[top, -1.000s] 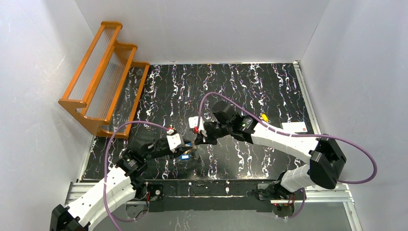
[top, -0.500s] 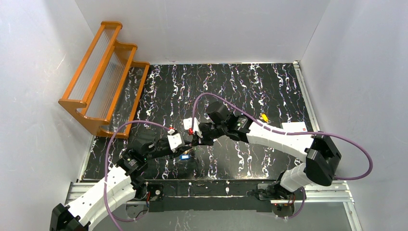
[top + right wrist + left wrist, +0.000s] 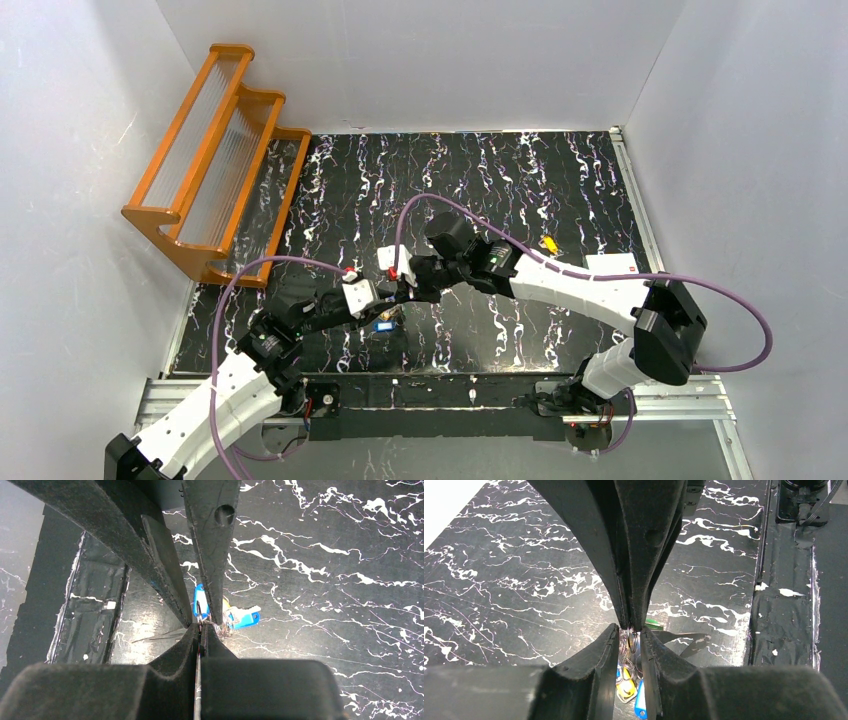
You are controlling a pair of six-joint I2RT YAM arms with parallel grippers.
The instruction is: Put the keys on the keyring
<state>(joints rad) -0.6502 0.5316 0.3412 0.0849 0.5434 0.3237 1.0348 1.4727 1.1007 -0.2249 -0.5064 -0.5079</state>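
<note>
My left gripper and right gripper meet tip to tip near the table's front middle. In the left wrist view the left gripper is closing on the thin wire loops of the keyring. A yellow key and a blue key hang below it. The right gripper is shut on a thin flat metal piece seen edge-on. A green key head shows right beside the left gripper's tips. Blue keys lie just past the fingers. Another yellow key lies apart on the table.
An orange wooden rack stands at the back left. A white card lies at the right edge of the black marbled mat. The metal rail runs along the front.
The right gripper has moved left and closed the gap to the left gripper. The left gripper has shifted slightly left. The right stays shut; the left is closing.
</note>
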